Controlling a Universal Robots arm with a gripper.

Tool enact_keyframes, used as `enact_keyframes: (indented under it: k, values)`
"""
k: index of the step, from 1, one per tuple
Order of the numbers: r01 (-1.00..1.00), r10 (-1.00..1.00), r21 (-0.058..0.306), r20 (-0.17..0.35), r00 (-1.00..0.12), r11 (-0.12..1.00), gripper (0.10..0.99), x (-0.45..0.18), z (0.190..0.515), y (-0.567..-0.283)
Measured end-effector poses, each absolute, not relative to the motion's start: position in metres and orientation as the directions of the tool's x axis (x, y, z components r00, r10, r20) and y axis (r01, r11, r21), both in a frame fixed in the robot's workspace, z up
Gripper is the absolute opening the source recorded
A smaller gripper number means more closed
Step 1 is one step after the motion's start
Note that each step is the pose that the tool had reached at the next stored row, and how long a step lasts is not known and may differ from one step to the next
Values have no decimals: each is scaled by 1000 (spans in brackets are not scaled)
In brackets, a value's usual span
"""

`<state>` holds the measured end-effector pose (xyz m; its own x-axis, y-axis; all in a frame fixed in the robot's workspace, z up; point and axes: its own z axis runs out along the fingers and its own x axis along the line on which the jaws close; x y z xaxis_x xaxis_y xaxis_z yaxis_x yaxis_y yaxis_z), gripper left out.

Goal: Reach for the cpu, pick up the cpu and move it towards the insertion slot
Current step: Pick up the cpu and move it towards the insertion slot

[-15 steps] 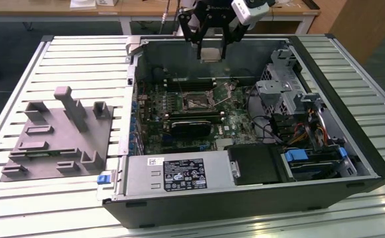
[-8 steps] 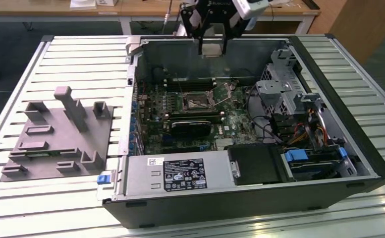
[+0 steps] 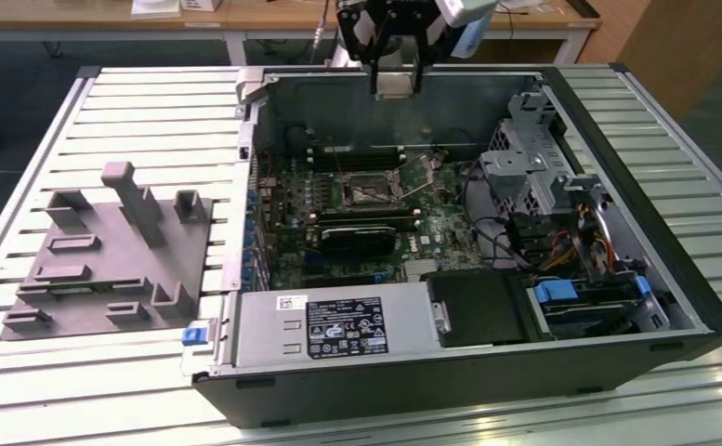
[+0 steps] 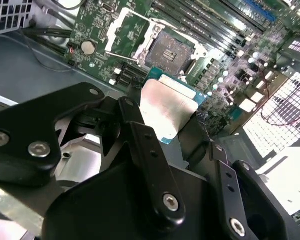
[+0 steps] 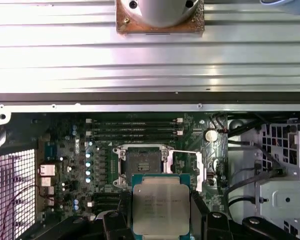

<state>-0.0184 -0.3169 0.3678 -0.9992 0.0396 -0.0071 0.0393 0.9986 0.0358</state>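
Gripper at top centre of the exterior view, above the far wall of the open computer case, fingers closed on the cpu. In both wrist views the cpu sits flat between the black fingers, silvery top showing, pinched at opposite edges. Insertion slot lies on the motherboard mid-frame in the exterior view, well below the held chip; in the first wrist view the insertion slot is just above the cpu. Grey plastic tray at left of the exterior view, on the slatted table.
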Motion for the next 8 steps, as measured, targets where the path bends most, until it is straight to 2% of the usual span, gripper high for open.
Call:
enact_keyframes:
  k: [8]
  values:
    - [39, 40, 36, -7, -999, 999, 541, -18, 368, -316]
